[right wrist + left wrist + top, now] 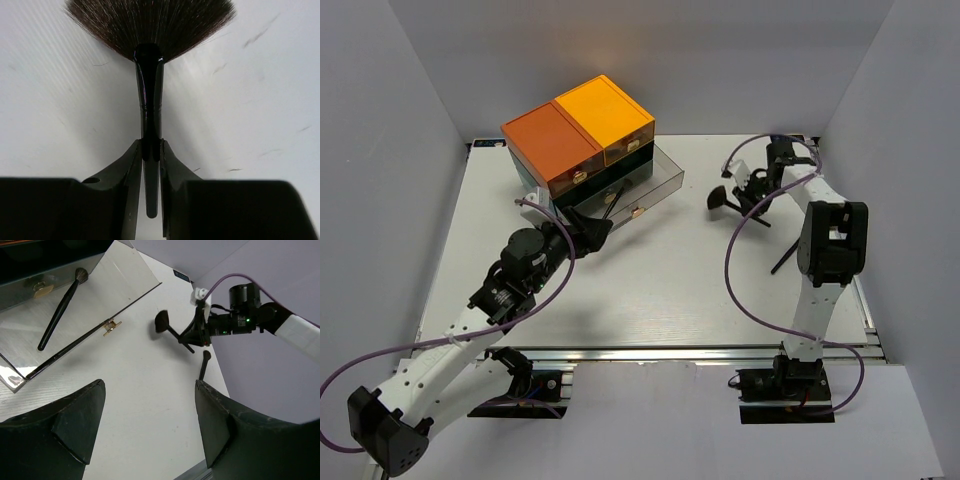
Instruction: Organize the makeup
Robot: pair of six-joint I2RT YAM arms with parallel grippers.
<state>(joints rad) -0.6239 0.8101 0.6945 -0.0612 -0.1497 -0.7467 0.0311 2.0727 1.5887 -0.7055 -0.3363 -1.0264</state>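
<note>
My right gripper is shut on the black handle of a fan brush, whose bristles spread out over the white table; the gripper's fingertips pinch the handle. The fan brush is held near the table's back right. A second black brush lies on the table beside the right arm. The clear drawer is pulled open and holds a round-headed brush. My left gripper is open and empty, just in front of the drawer.
The big drawer box with orange tops stands at the back left of the table. Purple cables loop around both arms. Grey walls close in the table on three sides.
</note>
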